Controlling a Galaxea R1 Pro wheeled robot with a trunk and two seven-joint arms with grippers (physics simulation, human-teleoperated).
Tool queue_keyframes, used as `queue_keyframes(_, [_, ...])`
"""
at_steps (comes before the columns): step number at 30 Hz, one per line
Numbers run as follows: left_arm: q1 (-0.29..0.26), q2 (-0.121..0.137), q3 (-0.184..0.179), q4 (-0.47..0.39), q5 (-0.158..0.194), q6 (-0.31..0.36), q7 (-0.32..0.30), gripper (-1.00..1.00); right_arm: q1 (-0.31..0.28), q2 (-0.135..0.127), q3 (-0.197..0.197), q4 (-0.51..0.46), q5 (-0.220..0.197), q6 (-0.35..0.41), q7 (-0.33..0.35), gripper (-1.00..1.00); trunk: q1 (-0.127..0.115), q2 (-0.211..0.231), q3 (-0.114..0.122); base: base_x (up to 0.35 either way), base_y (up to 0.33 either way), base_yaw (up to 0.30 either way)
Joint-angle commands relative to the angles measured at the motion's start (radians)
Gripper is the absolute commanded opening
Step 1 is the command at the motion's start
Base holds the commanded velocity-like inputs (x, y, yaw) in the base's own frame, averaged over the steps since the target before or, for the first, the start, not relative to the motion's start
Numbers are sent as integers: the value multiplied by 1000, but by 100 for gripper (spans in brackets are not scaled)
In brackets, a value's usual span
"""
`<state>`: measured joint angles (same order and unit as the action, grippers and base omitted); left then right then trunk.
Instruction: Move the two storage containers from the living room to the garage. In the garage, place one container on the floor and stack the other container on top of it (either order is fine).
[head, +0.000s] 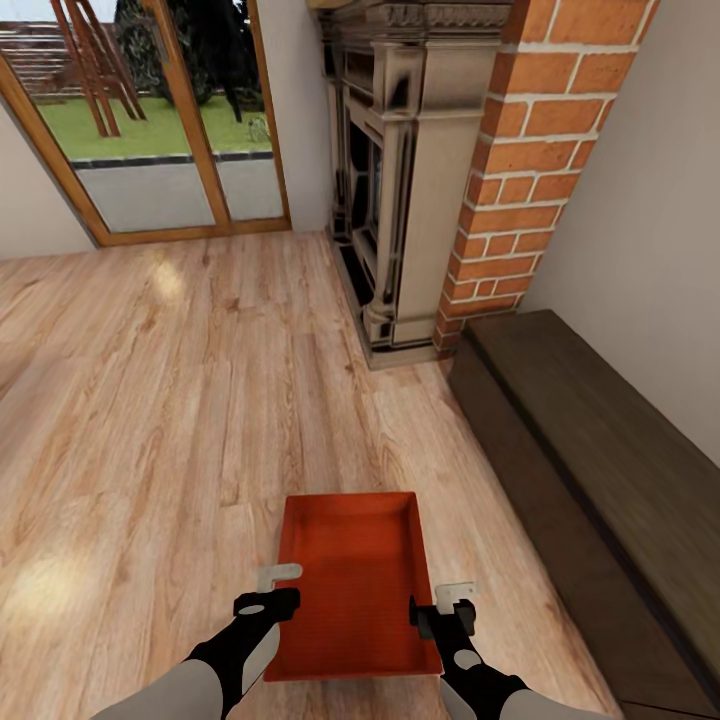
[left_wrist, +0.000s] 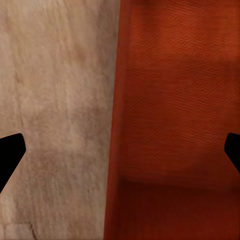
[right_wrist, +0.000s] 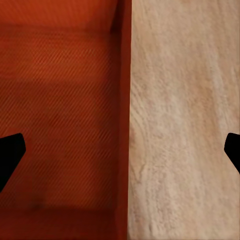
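Wood-plank floor (head: 150, 420), container (head: 355, 585) at six o'clock; both tools spread apart straddling walls—I'd clamp evenly.

Container (head: 352, 580): orange-red, fine woven texture on inner base; same tone in both wrist views (left_wrist: 175, 120) (right_wrist: 60, 120).
Floor (head: 160, 400): pale wood planks, tan-brown grain streaks.
Left end effector (head: 267, 604) and right end effector (head: 437, 612): black, with pale grey tabs; arms grey.
Chimney (head: 520, 160): orange-red brick, pale mortar lines.
Fireplace (head: 400, 180): beige-grey, dark recesses.
Bench (head: 600, 440): dark brown.
Walls (head: 650, 200): off-white.
Door frame (head: 205, 150): mid-brown wood; green lawn (head: 150, 130) behind.
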<state>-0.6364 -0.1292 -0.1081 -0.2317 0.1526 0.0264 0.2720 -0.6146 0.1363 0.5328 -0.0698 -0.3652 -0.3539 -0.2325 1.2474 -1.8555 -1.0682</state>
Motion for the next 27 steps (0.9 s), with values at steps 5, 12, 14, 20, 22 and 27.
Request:
queue_keyframes(5, [0, 0, -9, -1, 10, 3, 6, 100, -1, 0, 9, 1, -8, -3, -4, 100, 19, -36, -16, 0, 0, 0])
queue_keyframes(12, [0, 0, -9, -1, 10, 3, 6, 100, -1, 0, 9, 1, -8, -3, -4, 100, 46, -85, -38, 0, 0, 0])
queue_keyframes(14, [0, 0, -9, -1, 10, 3, 7, 100, -1, 0, 9, 1, -8, -3, -4, 100, 54, -99, -45, 0, 0, 0])
queue_keyframes(20, [0, 0, -9, -1, 10, 2, 7, 100, -1, 0, 9, 1, -8, -3, -4, 100, 77, -141, -63, 0, 0, 0])
queue_keyframes(22, [0, 0, -9, -1, 10, 2, 7, 100, -1, 0, 9, 1, -8, -3, -4, 100, 84, -155, -70, 0, 0, 0])
queue_keyframes(27, [0, 0, -9, -1, 10, 1, 7, 100, -1, 0, 9, 1, -8, -3, -4, 100, 103, -190, -85, 0, 0, 0])
